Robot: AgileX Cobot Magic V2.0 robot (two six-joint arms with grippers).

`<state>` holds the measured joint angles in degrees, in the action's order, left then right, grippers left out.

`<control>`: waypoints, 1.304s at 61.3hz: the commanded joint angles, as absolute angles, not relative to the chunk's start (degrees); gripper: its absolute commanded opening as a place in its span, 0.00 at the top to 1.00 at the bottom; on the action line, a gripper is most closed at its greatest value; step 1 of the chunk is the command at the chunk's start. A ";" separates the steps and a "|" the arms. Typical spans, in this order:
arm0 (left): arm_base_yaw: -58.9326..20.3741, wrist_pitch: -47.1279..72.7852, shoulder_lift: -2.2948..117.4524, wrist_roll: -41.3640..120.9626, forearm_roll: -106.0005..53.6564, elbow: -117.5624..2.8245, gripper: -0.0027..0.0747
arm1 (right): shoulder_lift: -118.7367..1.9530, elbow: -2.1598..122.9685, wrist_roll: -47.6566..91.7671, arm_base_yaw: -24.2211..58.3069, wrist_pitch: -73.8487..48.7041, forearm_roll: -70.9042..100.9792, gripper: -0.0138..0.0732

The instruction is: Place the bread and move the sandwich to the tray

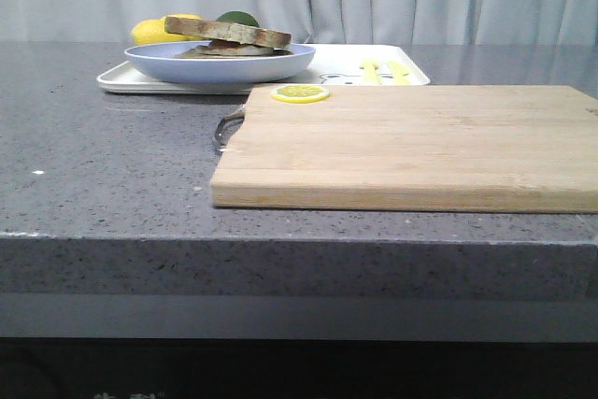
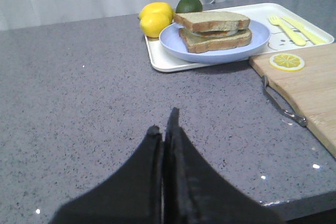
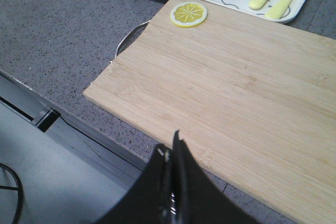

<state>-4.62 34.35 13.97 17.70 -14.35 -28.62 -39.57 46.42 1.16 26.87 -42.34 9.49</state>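
Note:
The bread (image 2: 211, 20), a thick slice with a brown crust, lies on top of the sandwich (image 2: 215, 39) on the light blue plate (image 2: 178, 45). The plate sits on the left part of the white tray (image 2: 157, 59) at the back of the table. In the front view the sandwich (image 1: 227, 36), the plate (image 1: 220, 64) and the tray (image 1: 374, 77) show at the back left. My left gripper (image 2: 164, 124) is shut and empty over bare counter, well short of the tray. My right gripper (image 3: 170, 148) is shut and empty above the table's front edge, by the cutting board. Neither gripper shows in the front view.
A wooden cutting board (image 1: 411, 147) with a metal handle lies in front of the tray, with a lemon slice (image 1: 300, 93) on its far left corner. Two lemons (image 2: 155, 19) and a lime (image 2: 189, 4) sit behind the plate. A yellow fork and knife (image 2: 294, 29) lie on the tray's right part.

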 commanded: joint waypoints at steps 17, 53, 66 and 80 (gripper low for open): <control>-4.46 16.49 2.53 -7.03 -0.79 -13.53 0.99 | -39.44 48.01 1.36 26.94 -38.87 9.43 0.92; -4.46 -4.28 -1.60 -7.36 -0.64 0.32 0.99 | -39.44 48.01 1.36 26.94 -39.02 9.43 0.92; -4.46 -5.96 -1.60 -7.36 -0.64 0.32 0.99 | -39.44 48.01 1.36 26.94 -39.07 9.43 0.92; -4.46 -5.96 -1.60 -7.36 -0.64 0.32 0.99 | -39.44 48.01 1.36 26.94 -39.07 9.43 0.92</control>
<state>-4.46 -0.94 -0.18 -6.83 -0.69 0.30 -39.57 46.42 1.06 26.87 -42.46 9.49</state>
